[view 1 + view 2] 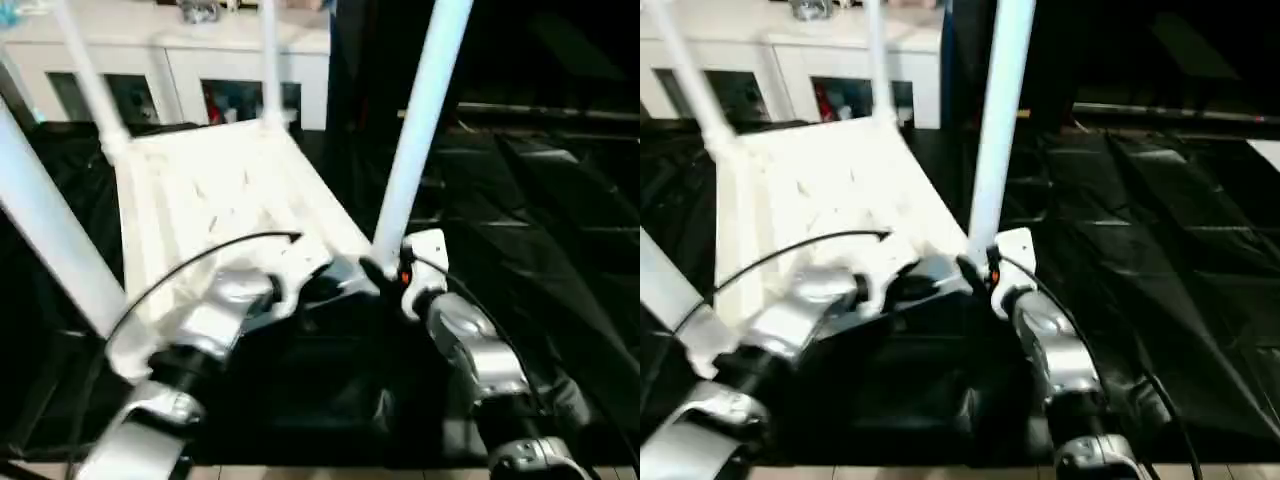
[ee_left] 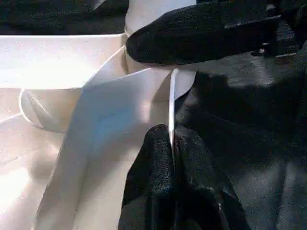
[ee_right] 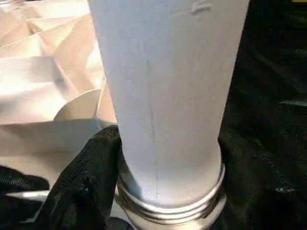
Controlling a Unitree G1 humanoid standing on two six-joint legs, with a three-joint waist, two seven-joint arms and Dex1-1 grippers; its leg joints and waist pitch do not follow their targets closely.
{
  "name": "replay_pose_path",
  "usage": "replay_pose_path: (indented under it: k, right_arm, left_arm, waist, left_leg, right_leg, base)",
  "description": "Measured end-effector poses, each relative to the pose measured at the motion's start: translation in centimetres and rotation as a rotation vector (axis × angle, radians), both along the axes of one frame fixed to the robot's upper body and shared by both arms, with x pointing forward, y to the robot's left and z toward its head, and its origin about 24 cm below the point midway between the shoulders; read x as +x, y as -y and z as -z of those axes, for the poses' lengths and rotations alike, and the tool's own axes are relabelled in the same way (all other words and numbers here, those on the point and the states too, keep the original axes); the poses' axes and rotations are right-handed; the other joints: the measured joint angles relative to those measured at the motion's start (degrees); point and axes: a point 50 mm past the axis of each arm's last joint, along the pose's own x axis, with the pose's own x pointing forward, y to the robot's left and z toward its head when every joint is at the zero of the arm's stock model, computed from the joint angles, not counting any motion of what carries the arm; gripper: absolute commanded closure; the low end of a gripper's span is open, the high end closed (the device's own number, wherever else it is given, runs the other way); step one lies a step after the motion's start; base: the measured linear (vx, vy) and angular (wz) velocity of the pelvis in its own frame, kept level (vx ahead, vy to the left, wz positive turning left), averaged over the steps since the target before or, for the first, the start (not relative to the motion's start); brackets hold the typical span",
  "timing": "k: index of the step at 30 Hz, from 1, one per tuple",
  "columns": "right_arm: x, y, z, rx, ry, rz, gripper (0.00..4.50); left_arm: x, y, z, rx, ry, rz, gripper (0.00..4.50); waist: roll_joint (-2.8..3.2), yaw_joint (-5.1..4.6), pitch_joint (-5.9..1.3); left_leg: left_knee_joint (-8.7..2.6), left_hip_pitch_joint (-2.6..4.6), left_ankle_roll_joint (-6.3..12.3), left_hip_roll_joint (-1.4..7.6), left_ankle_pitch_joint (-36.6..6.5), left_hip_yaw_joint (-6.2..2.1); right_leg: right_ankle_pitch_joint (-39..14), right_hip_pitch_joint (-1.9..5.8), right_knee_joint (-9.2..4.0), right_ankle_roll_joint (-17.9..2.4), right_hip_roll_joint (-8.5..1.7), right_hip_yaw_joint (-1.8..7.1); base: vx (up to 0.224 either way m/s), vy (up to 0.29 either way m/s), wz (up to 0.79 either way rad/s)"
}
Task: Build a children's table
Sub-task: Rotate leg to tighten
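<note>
Right gripper (image 3: 168,158): fingers clamped around base of white table leg (image 1: 415,130), at corner socket. Left gripper (image 2: 171,167): fingers pinched on thin rim of upturned white tabletop (image 1: 220,200), just beside that socket.

Both forearms are silver metal with rounded, jointed housings and dark bands between the segments. The left forearm (image 1: 205,330) has a thin black cable (image 1: 190,262) arching over it. The right forearm (image 1: 478,355) ends in a white wrist block (image 1: 428,262) with a small orange mark (image 1: 405,277), and a black cable runs along it. Each gripper has 2 black fingers (image 2: 158,182) with a matte, slightly textured, rounded surface.
</note>
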Motion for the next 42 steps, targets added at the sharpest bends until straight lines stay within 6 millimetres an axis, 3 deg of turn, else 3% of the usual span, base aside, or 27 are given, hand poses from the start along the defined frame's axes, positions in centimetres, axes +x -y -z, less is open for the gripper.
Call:
replay_pose_path:
  k: [3, 4, 5, 7, 9, 13, 18, 27, 38, 42]
  right_arm:
    - [0.0, 0.1, 0.0, 0.008, 0.008, -0.009, 1.83]
    - [0.0, 0.2, 0.0, 0.009, 0.010, -0.016, 1.27]
    - [-0.1, 0.4, -0.1, 0.009, 0.011, -0.031, 1.13]
    - [-0.4, 0.9, -0.1, 0.015, 0.009, -0.104, 1.13]
    - [-0.9, 1.5, -0.2, 0.025, 0.007, -0.200, 0.78]
    - [-1.8, 2.0, -0.5, 0.013, -0.017, -0.373, 0.58]
    - [-2.7, 2.7, -1.4, -0.057, -0.030, -0.597, 0.58]
    - [-3.0, 2.2, -1.3, -0.058, -0.042, -0.673, 0.58]
    - [-2.9, 2.0, -1.3, -0.044, -0.034, -0.664, 1.59]
    - [-2.9, 2.0, -1.3, -0.044, -0.031, -0.663, 1.70]
  left_arm:
    - [0.0, 0.0, -0.1, -0.003, -0.002, 0.005, 4.50]
    - [0.0, -0.1, -0.1, -0.004, -0.002, 0.007, 4.50]
    - [0.0, -0.1, -0.1, -0.003, -0.001, 0.012, 4.50]
    - [0.0, -0.5, -0.1, -0.002, -0.002, 0.034, 4.50]
    - [-0.3, -1.5, -0.2, -0.008, -0.004, 0.063, 4.50]
    - [-0.8, -3.2, -0.2, -0.011, -0.017, 0.121, 4.50]
    - [-1.8, -5.3, -0.5, -0.022, -0.069, 0.205, 4.50]
    - [-2.1, -6.3, -0.9, -0.024, -0.101, 0.247, 4.50]
    - [-2.3, -6.5, -1.0, -0.026, -0.112, 0.252, 4.50]
    - [-2.3, -6.5, -0.9, -0.026, -0.113, 0.251, 4.50]
  waist:
    - [0.02, 0.07, 0.01]
    - [0.03, 0.08, 0.01]
    - [0.03, 0.10, 0.02]
    - [0.00, 0.13, 0.04]
    - [0.04, 0.10, 0.07]
    - [0.06, -0.11, 0.09]
    - [-0.11, -0.13, 0.24]
    - [-0.59, -0.14, 0.55]
    - [-0.64, -0.16, 0.58]
    - [-0.64, -0.19, 0.59]
  left_leg:
    - [-0.07, -0.02, 0.00, 0.00, 0.0, -0.02]
    - [-0.07, -0.03, 0.00, 0.00, 0.0, -0.02]
    - [-0.06, -0.04, 0.00, 0.00, 0.0, -0.02]
    - [-0.07, -0.06, 0.01, 0.01, 0.0, -0.02]
    - [-0.09, -0.06, 0.01, 0.03, 0.0, -0.03]
    - [-0.10, -0.06, 0.01, 0.07, 0.0, -0.03]
    - [-0.14, -0.10, 0.01, 0.09, 0.0, -0.03]
    - [-0.15, -0.17, 0.04, 0.09, 0.0, 0.00]
    - [-0.15, -0.17, 0.04, 0.09, 0.0, 0.01]
    - [-0.14, -0.16, 0.04, 0.10, 0.0, 0.01]
  right_leg:
    - [0.0, -0.03, 0.00, 0.0, 0.01, -0.04]
    - [0.0, -0.03, 0.00, 0.0, 0.01, -0.04]
    - [0.0, -0.03, 0.00, 0.0, 0.01, -0.04]
    - [0.0, -0.04, -0.02, 0.0, 0.01, -0.06]
    - [0.0, -0.06, -0.02, 0.0, 0.02, -0.07]
    - [0.0, -0.08, 0.00, 0.0, 0.05, -0.09]
    - [-0.1, -0.13, -0.02, 0.0, 0.06, -0.10]
    - [-0.1, -0.21, -0.02, 0.0, 0.05, -0.09]
    - [-0.1, -0.21, -0.01, -0.1, 0.05, -0.09]
    - [-0.1, -0.21, 0.00, -0.1, 0.06, -0.08]
  base:
    - [0.000, 0.000, 0.00]
    - [0.000, 0.000, 0.00]
    - [0.000, 0.000, 0.00]
    - [0.000, 0.000, 0.00]
    - [0.000, 0.000, 0.00]
    - [0.000, 0.000, 0.00]
    - [0.000, 0.000, 0.00]
    - [0.000, 0.000, 0.00]
    - [0.000, 0.000, 0.00]
    - [0.000, 0.000, 0.00]
